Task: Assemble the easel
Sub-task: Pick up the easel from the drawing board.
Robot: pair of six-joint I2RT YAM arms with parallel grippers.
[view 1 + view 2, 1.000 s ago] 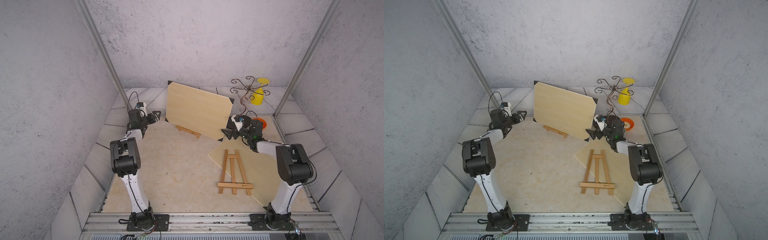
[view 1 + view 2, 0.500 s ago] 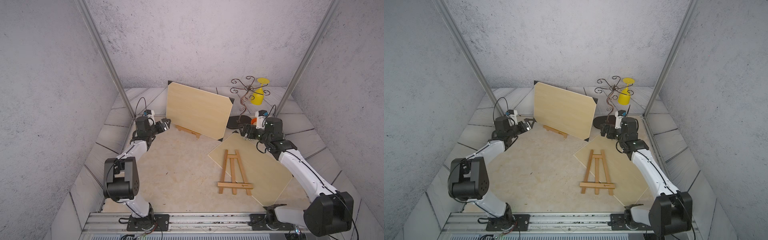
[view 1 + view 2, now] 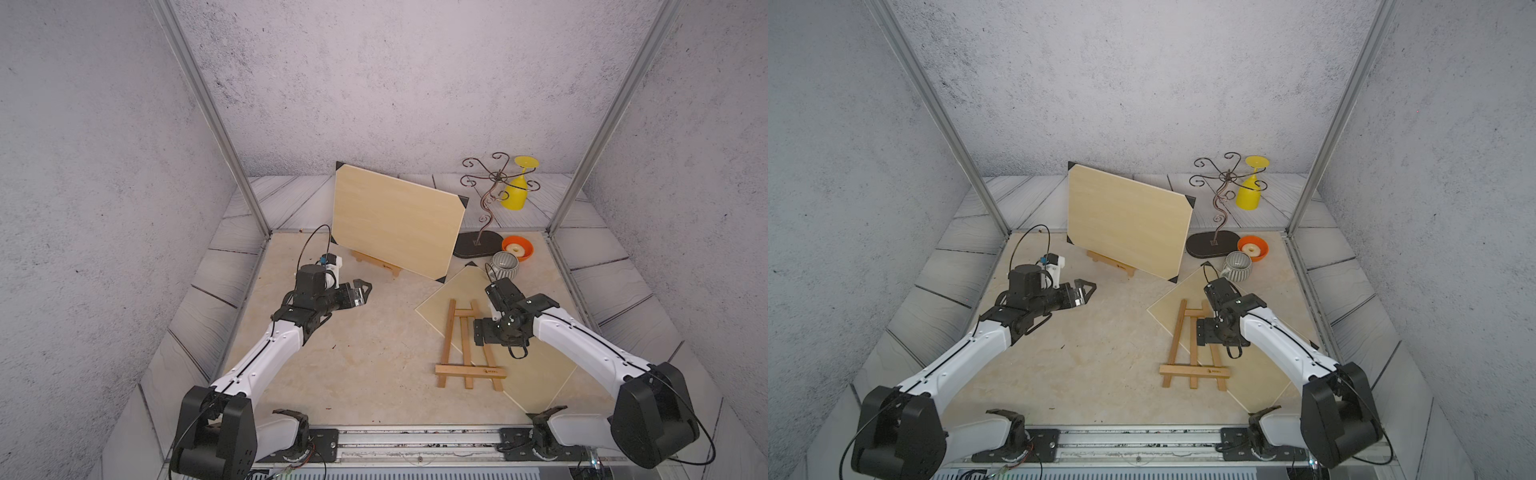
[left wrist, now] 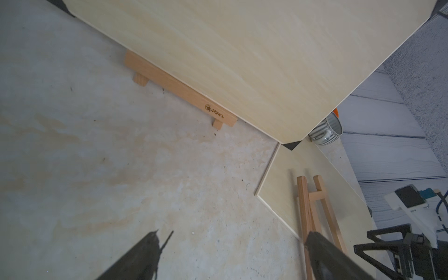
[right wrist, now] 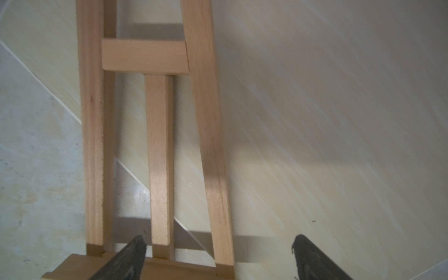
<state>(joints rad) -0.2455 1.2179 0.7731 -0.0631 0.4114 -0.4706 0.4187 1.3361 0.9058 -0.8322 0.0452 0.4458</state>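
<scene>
A wooden easel (image 3: 465, 345) lies flat, partly on a pale flat board (image 3: 536, 374) at the right; it also shows in the other top view as the easel (image 3: 1192, 345). My right gripper (image 5: 218, 244) hangs over it, open, with the easel's middle leg (image 5: 158, 157) and one outer leg below the gap, and it touches neither. In a top view the right gripper (image 3: 482, 332) points down over the legs. My left gripper (image 3: 361, 291) is open over bare floor left of centre, holding nothing; the left gripper (image 4: 232, 237) faces a standing board (image 3: 395, 224) that rests on another easel's shelf (image 4: 179, 89).
Back right stands a wire stand (image 3: 484, 203) with a yellow glass (image 3: 517, 191) hanging from it. An orange bowl (image 3: 517, 248) and a striped cup (image 3: 503, 266) sit just beyond the flat board's far corner. Metal posts (image 3: 249, 199) frame the floor.
Both arms pulled away from the standing board's sides. The left gripper came forward toward the centre. The right gripper swung forward and down over the flat easel.
</scene>
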